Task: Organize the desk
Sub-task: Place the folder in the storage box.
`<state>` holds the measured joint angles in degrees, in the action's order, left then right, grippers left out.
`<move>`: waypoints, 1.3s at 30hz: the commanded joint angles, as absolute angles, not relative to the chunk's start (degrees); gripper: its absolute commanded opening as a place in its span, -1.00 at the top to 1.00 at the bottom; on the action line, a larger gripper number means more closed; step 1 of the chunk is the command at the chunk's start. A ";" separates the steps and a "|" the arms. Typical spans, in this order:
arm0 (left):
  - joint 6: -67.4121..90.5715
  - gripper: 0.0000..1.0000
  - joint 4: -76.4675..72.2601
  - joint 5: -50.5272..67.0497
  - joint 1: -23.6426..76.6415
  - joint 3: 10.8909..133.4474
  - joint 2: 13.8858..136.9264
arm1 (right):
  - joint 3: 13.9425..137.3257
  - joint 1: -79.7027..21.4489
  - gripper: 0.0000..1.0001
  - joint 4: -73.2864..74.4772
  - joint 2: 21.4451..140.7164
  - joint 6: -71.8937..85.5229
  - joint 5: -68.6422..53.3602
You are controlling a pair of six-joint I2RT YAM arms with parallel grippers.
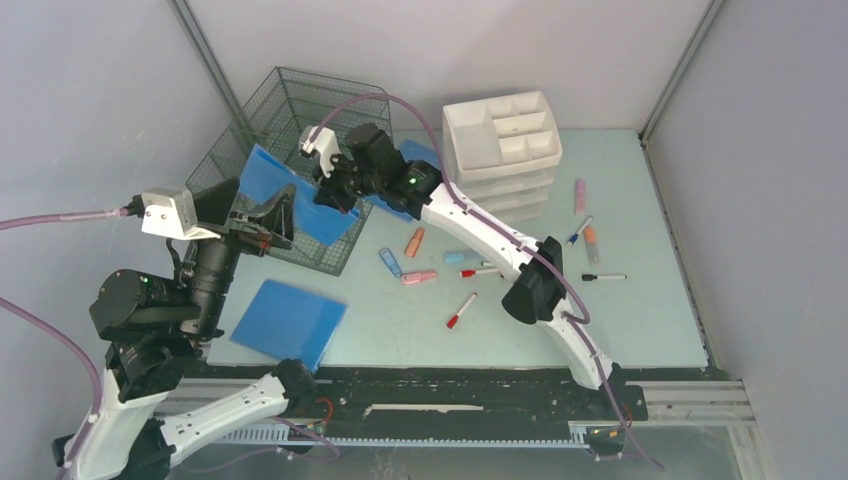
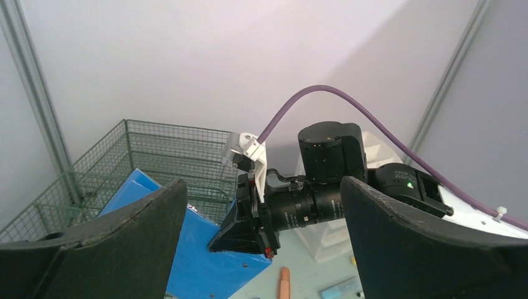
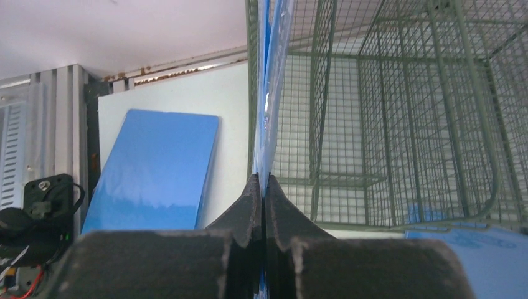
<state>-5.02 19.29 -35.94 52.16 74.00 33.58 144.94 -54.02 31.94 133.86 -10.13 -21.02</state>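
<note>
The desk [image 1: 620, 310] is the pale mint-green tabletop. My right gripper [image 1: 335, 197] is shut on the edge of a blue folder [image 1: 290, 188] and holds it tilted over the green wire basket [image 1: 290, 105] at the back left. In the right wrist view the fingers [image 3: 252, 199] pinch the folder's thin edge [image 3: 269, 118] beside the basket's mesh [image 3: 405, 124]. My left gripper [image 1: 284, 222] is open and empty, raised to the left of the held folder. In the left wrist view [image 2: 261, 184] its jaws frame the right gripper and folder [image 2: 187, 255].
A second blue folder [image 1: 288, 322] lies front left on the desk. A third [image 1: 420, 155] lies under the right arm. A white drawer organiser [image 1: 503, 140] stands at the back. Markers, pens and clips lie scattered mid-desk, such as an orange marker [image 1: 414, 242] and a red pen [image 1: 461, 311].
</note>
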 commanded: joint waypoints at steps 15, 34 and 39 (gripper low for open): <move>-2.08 -1.00 15.87 -25.06 39.51 69.93 33.79 | 155.20 -54.52 1.00 16.54 145.27 -13.16 -19.28; 2.04 -1.00 15.23 -16.96 32.28 69.00 36.19 | 152.03 -54.23 0.58 13.12 150.12 -14.61 -18.97; 2.33 -1.00 15.21 -16.36 32.00 68.92 36.11 | 151.46 -54.50 0.42 12.57 150.16 -14.66 -18.33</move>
